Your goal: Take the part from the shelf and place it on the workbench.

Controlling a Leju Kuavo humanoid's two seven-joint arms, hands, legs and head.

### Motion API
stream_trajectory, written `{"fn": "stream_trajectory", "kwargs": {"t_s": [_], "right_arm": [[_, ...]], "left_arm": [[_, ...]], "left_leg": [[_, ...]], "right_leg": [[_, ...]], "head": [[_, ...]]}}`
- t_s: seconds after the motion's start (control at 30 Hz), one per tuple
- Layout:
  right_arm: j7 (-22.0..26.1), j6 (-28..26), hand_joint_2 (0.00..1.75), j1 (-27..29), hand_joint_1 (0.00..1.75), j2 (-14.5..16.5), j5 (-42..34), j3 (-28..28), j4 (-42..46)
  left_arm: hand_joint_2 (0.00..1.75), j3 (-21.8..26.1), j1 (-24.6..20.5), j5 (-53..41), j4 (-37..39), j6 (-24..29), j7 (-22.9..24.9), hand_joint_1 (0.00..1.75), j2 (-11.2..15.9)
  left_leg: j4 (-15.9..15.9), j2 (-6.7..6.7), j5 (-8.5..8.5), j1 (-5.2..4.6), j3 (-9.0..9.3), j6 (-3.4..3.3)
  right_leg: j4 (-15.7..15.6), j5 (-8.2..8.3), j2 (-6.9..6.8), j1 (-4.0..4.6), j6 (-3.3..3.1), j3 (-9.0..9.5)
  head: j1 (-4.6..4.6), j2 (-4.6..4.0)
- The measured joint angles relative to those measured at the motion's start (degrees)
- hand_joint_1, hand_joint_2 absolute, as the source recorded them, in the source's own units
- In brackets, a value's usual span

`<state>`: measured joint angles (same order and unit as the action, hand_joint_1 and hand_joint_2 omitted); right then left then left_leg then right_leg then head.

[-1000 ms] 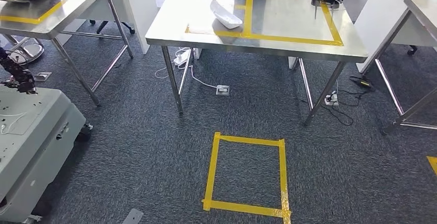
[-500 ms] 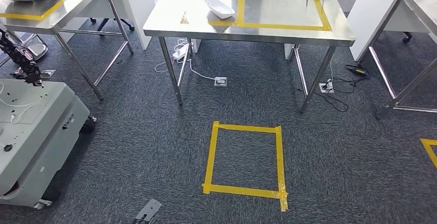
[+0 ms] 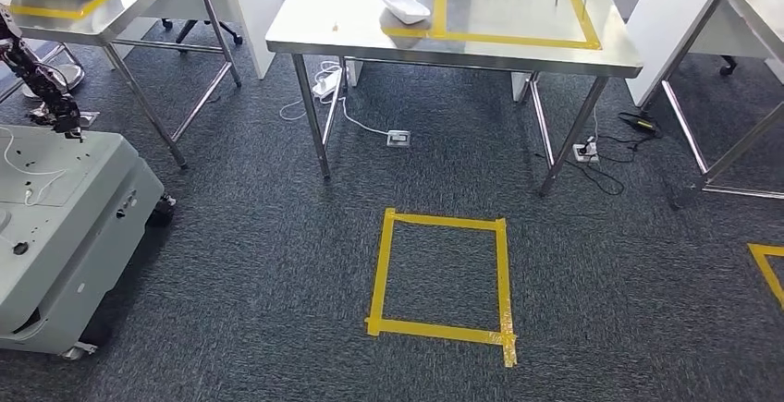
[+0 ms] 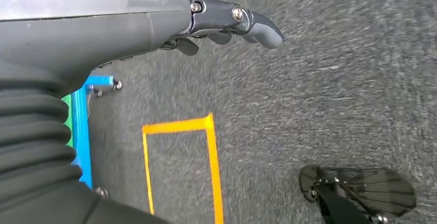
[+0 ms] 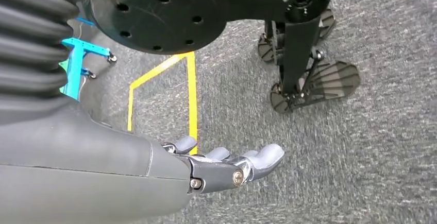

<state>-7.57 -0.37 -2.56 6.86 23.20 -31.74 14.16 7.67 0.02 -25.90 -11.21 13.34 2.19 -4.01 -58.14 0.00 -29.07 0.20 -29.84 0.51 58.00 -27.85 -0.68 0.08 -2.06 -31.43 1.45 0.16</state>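
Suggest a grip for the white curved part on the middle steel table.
Probably the near rounded end of the white curved part, taken across its narrow width from above, approaching over the steel table front edge. It lies lengthwise away from the robot beside the yellow tape square, so that end is closest. Finer shape is too small to tell.

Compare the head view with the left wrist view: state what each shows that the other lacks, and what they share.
Head view alone: a steel workbench with a yellow taped outline, a white part lying on it, and a grey machine at the left. Left wrist view alone: the left robot hand, holding nothing, and a blue frame. Shared: grey carpet with yellow tape squares.
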Motion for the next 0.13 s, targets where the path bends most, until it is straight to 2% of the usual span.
{"fn": "stream_trajectory", "kwargs": {"t_s": [0.07,0.13], "right_arm": [[0.61,0.0,0.0,0.92,0.0,-0.51,-1.93,2.42,0.62],[1.09,0.0,0.0,1.7,0.0,-0.89,-3.39,4.24,1.1]], "left_arm": [[0.0,-0.08,0.72,2.16,-0.62,-1.05,-0.2,0.0,0.29],[0.0,-0.18,1.2,3.79,-1.15,-1.89,-0.39,0.0,0.47]], "left_leg": [[-0.06,0.04,0.05,-0.09,-0.34,-0.29],[-0.08,0.08,0.07,-0.14,-0.53,-0.45]], "right_leg": [[-0.25,0.3,0.03,-0.08,0.62,0.02],[-0.4,0.37,0.05,-0.14,0.92,0.02]], "head": [[0.01,-0.01],[0.01,-0.01]]}}
